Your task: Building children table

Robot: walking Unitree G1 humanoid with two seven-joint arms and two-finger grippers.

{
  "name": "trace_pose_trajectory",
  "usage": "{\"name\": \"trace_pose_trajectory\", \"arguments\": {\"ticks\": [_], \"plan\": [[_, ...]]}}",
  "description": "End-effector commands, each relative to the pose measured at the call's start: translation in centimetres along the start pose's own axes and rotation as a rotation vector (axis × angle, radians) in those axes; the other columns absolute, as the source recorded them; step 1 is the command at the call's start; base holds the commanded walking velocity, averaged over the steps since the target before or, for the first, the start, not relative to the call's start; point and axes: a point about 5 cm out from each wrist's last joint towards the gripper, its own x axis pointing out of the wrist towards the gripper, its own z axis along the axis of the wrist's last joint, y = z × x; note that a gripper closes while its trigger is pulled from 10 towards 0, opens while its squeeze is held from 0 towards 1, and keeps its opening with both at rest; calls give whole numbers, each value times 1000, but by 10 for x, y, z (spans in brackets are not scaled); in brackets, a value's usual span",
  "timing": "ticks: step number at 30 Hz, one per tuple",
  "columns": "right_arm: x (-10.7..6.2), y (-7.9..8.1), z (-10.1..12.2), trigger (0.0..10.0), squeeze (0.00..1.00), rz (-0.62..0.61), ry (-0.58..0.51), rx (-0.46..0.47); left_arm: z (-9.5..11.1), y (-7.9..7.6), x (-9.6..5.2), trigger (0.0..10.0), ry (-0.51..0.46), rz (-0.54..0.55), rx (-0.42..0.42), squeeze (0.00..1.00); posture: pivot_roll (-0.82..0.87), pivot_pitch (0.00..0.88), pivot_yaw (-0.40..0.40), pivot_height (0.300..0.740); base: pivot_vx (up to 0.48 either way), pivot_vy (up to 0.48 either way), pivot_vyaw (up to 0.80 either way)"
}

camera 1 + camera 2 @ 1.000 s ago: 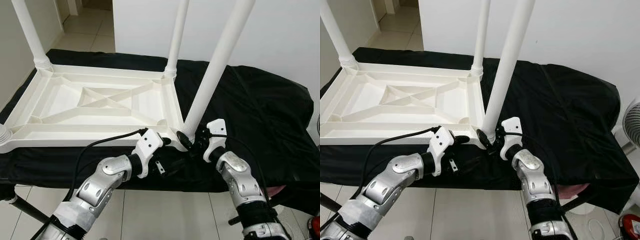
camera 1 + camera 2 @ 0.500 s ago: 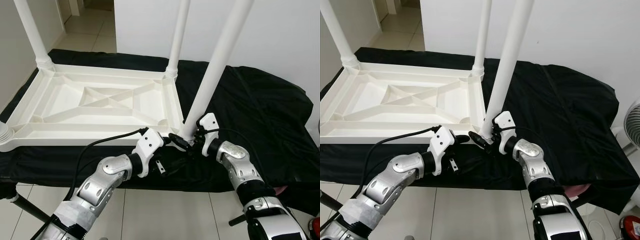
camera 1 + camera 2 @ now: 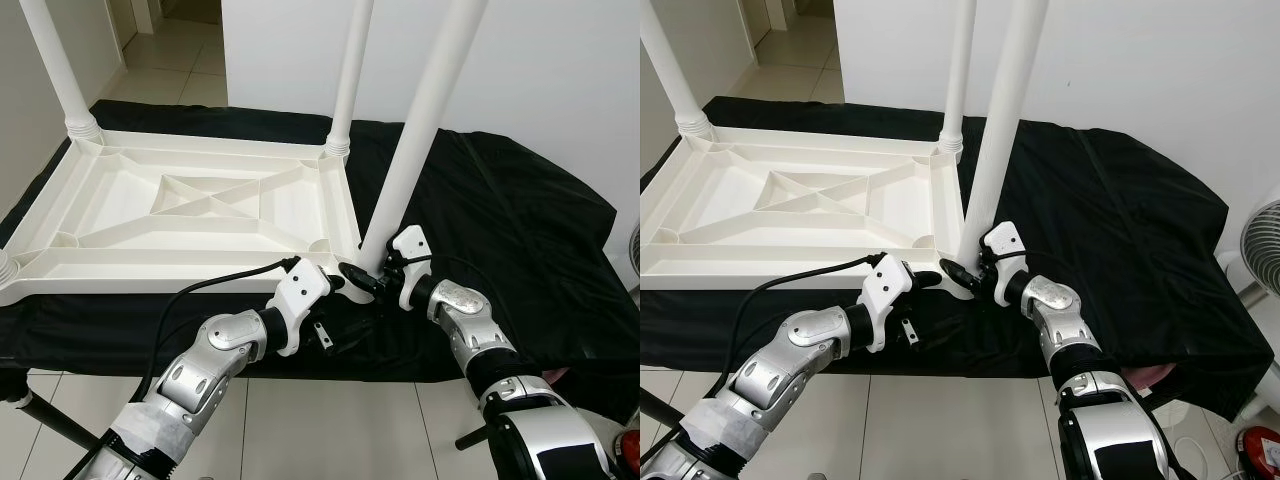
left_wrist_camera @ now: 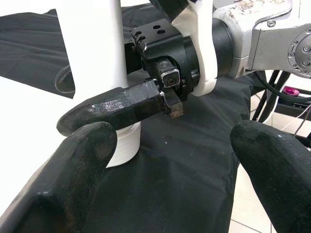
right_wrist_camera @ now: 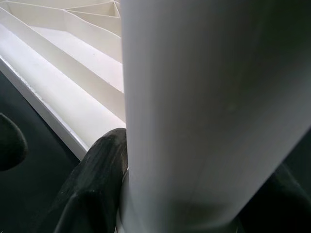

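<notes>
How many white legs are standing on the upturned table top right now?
4: far left corner leg, far right corner leg, near right leg gripped by the right gripper, and a base at the near left corner.

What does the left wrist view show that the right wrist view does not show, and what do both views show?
Left wrist view: the left gripper with fingers spread apart over the black cloth, and the body of the right gripper with one finger against the leg base. Right wrist view: the ribbed underside of the white tabletop, very near. Both views: the white table leg at the near corner, with a black finger of the right gripper against it.
</notes>
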Motion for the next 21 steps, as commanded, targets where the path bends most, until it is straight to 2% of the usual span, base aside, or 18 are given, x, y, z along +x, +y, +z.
{"name": "trace_pose_trajectory", "arguments": {"ticks": [1,5,6,11,14,16,18,19,20,21], "plan": [[2,8,-7,0,0,47,23,12,-3,-5,1,10000,10,-55,-1,0,-22,0,-77,740,0,0,0],[-2,8,-11,0,0,35,28,5,-3,-6,1,10000,10,-59,-2,0,-23,0,-79,740,0,0,0],[-3,7,-12,10000,0,17,32,6,-3,-6,0,10000,11,-59,-2,0,-23,0,-80,740,0,0,0],[-5,3,-22,10000,0,-114,147,-27,-4,-6,-1,10000,10,-55,-4,0,-26,0,-84,740,0,0,0],[-5,3,-23,10000,0,-140,150,-20,-4,-6,-1,10000,10,-55,-4,0,-27,0,-84,740,0,0,0],[-4,5,-22,10000,0,-185,124,13,-4,-7,-1,10000,10,-54,-5,0,-28,0,-86,740,0,0,0],[-4,9,-19,10000,0,-290,85,96,-4,-7,-1,10000,10,-53,-7,0,-29,0,-88,740,0,0,0],[-4,9,-19,10000,0,-290,85,96,-4,-7,-1,10000,10,-53,-7,0,-29,0,-88,740,0,0,0],[-4,14,-19,10000,0,-403,57,179,-4,-7,-1,10000,10,-51,-9,0,-36,0,-85,740,0,0,0],[-4,14,-19,10000,0,-403,57,179,-4,-7,-1,10000,10,-51,-9,0,-36,0,-85,740,0,0,0]]}}
